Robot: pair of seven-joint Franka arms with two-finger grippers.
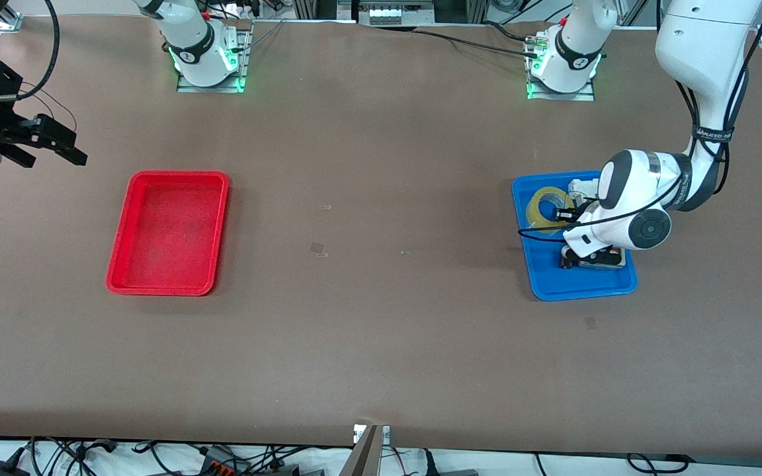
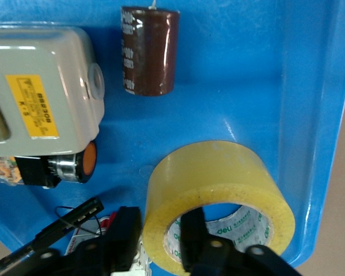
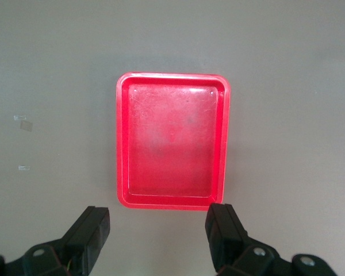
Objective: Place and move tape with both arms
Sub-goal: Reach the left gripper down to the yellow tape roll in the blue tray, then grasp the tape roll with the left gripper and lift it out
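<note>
Left gripper (image 2: pixel 161 244) closing across tape (image 2: pixel 218 195) wall, one finger in the core; tape sits in blue tray (image 1: pixel 553 284), corner toward the bases. Right gripper (image 3: pixel 161 233) open, waiting above red tray (image 3: pixel 122 144). Lift, handover, placement all remain.

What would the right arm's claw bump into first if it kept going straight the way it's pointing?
Judging by its wrist view, the open right gripper points down at the red tray; it would probably meet the tray first, though depth is unclear.

Left tool (image 2: pixel 161 238) reaches low with fingers pinched close; right tool (image 3: pixel 158 236) waits raised, fingers spread.
</note>
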